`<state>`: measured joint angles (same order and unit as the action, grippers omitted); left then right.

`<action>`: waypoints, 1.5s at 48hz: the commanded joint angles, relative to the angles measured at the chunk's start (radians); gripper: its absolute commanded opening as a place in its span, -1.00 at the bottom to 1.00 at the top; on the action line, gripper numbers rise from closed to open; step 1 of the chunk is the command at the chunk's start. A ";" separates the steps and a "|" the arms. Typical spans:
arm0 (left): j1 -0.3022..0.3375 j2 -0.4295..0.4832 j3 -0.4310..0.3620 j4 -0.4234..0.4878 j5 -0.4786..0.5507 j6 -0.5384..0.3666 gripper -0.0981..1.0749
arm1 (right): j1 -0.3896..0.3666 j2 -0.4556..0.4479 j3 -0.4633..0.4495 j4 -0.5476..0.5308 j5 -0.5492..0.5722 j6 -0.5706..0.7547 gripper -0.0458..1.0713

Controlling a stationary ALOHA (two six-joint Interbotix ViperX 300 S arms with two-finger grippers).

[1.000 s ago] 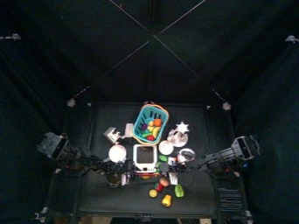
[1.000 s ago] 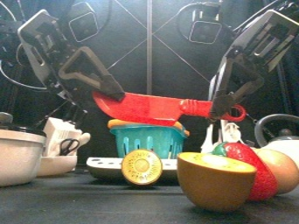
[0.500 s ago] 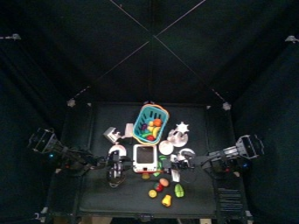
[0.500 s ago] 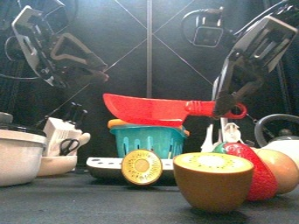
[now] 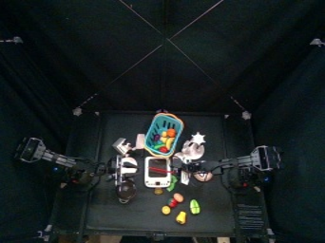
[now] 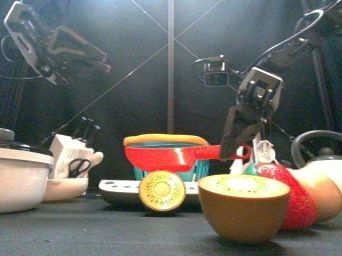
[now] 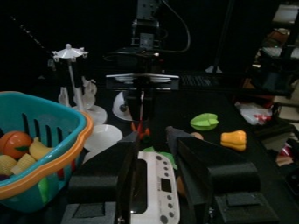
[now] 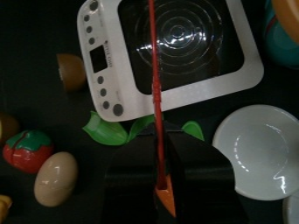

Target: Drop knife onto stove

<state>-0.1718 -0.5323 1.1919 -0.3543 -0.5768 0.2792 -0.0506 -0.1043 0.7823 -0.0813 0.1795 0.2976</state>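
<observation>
Now the right gripper [image 8: 163,179] clamps the red knife [image 6: 171,156] level above the stove [image 8: 176,57], blade toward nine o'clock; the left gripper [image 7: 163,175] is partly open, raised clear.

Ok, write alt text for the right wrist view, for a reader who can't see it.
The right hand holds a red toy knife edge-on, its blade reaching out over the white stove with its grey ringed panel. A white plate lies to one side of the hand; a green leaf and toy fruit, including a strawberry, lie to the other on the black table.
</observation>
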 commanded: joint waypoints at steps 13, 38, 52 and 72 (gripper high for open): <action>0.008 -0.002 -0.002 0.044 0.037 -0.003 0.41 | -0.032 0.009 -0.032 0.060 0.057 -0.002 -0.32; 0.006 0.000 0.011 0.041 0.037 -0.005 0.41 | -0.058 0.094 -0.103 0.061 0.117 -0.005 -0.07; 0.006 0.005 0.012 0.041 0.037 -0.005 0.41 | -0.061 0.080 -0.109 0.054 0.117 -0.002 0.22; 0.008 0.005 0.017 0.041 0.037 -0.005 0.41 | -0.060 0.064 -0.140 0.052 0.118 -0.008 0.28</action>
<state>-0.1657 -0.5292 1.2210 -0.3145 -0.5369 0.2746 -0.1058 -0.0046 0.6673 -0.0276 0.3007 0.2915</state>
